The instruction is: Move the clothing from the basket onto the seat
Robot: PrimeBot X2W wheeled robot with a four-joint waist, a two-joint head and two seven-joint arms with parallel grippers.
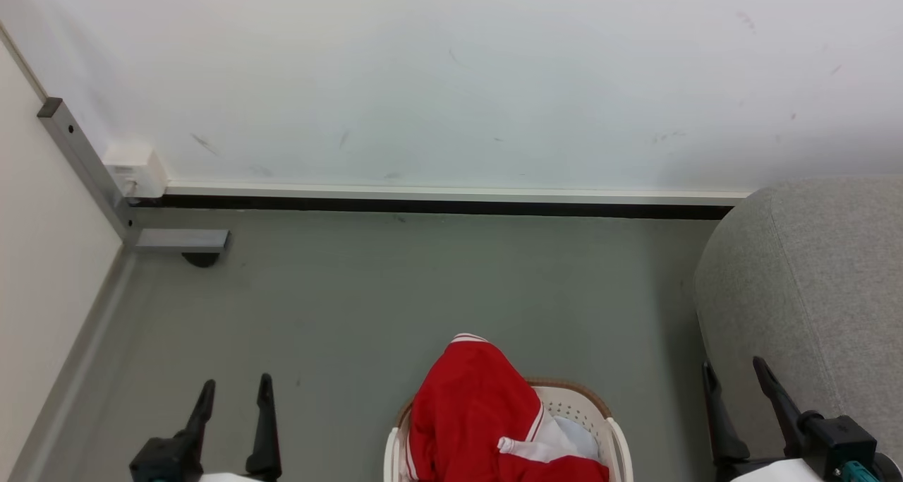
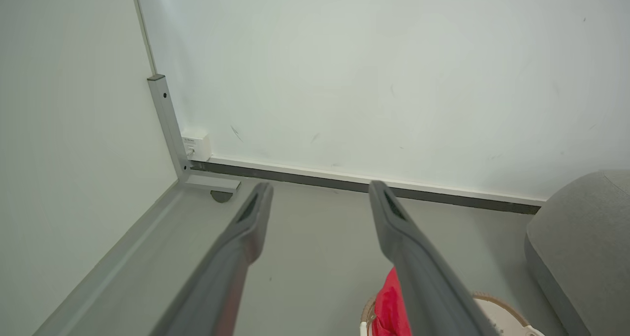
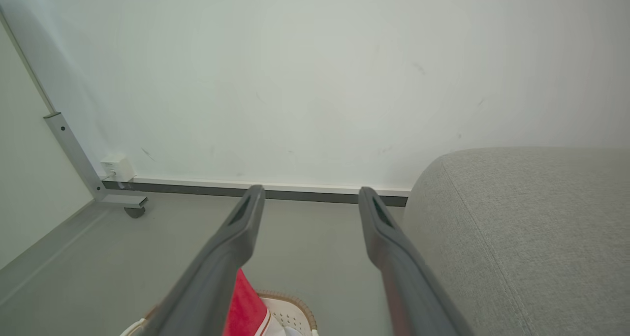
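Clothing (image 1: 473,411) heaps in your basket (image 1: 615,432) on the grey floor (image 1: 395,291), near the sofa (image 1: 804,284). Your left gripper (image 1: 236,381) and right gripper (image 1: 732,363) hover, fingers apart.

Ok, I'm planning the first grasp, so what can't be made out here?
- Basket: near half cut off by head view's bottom edge.
- Clothing: garment count unclear; the heap hides what lies beneath.
- Seat: most lies past head view's right edge.
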